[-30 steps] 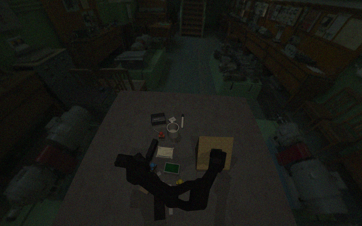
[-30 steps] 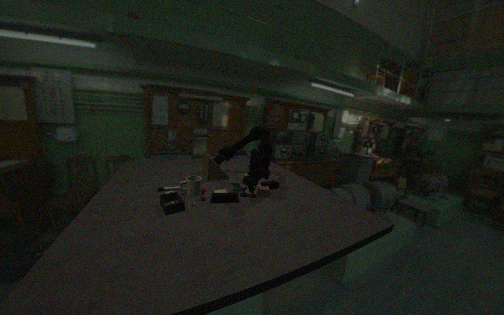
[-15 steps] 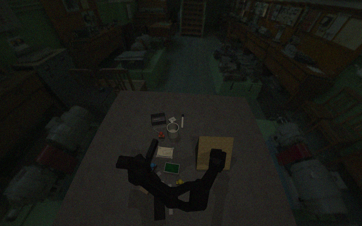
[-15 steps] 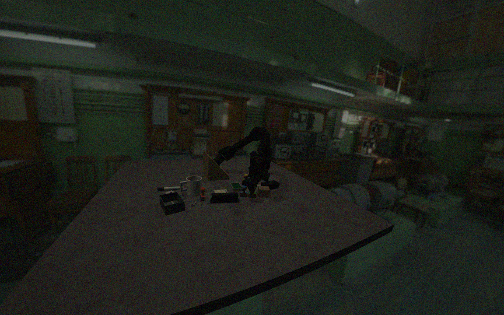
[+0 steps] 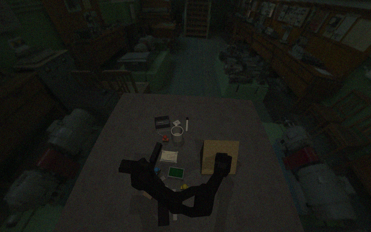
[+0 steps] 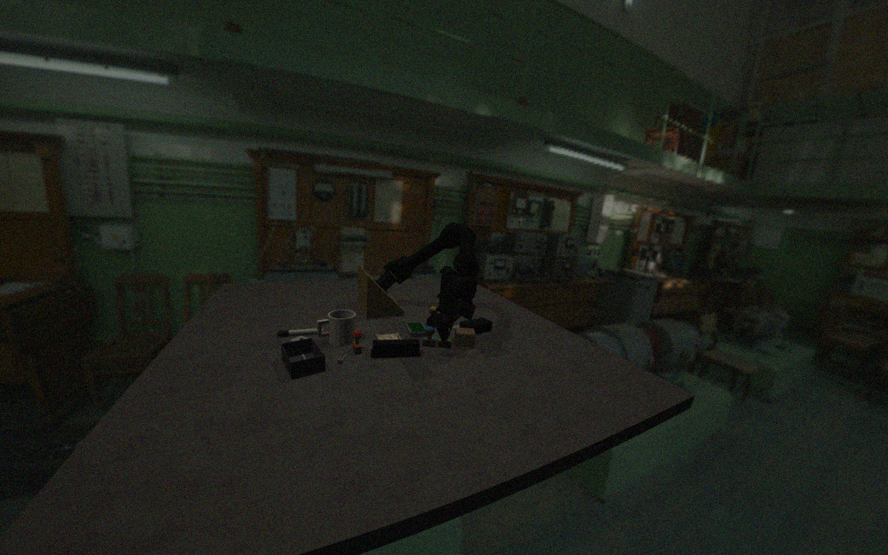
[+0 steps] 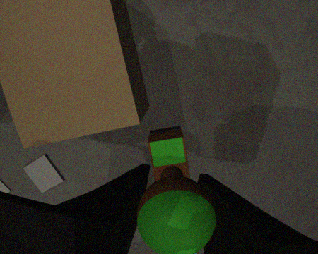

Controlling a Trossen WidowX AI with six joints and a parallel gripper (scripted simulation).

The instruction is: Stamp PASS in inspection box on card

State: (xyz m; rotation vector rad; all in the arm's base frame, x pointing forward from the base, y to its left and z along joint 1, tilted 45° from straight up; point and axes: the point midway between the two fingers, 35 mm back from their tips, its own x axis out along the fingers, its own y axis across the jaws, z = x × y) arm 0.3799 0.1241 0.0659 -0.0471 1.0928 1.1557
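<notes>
My gripper (image 6: 444, 337) (image 7: 173, 177) is shut on the stamp with the green knob (image 7: 177, 220), one black finger on each side below the knob. This stamp has a brown base with a green top patch (image 7: 167, 152). It looks upright and low over the bench; whether its base touches cannot be told. No lettering is readable on it. The green ink pad (image 5: 175, 172) (image 6: 417, 327) lies open. The white card (image 5: 168, 156) (image 6: 388, 337) lies beyond the pad, with dark lines too small to read. In the top view the arm hides the held stamp.
A wooden block (image 7: 67, 70) (image 6: 463, 336) is close beside the held stamp. A blue stamp (image 5: 156, 170) (image 6: 429, 331) stands near the gripper. A black bar (image 5: 155, 152) (image 6: 395, 349) borders the card. Around are a yellow stamp (image 5: 184, 186), red stamp (image 5: 165, 138), mug (image 5: 177, 135) and wooden ramp (image 5: 218, 145).
</notes>
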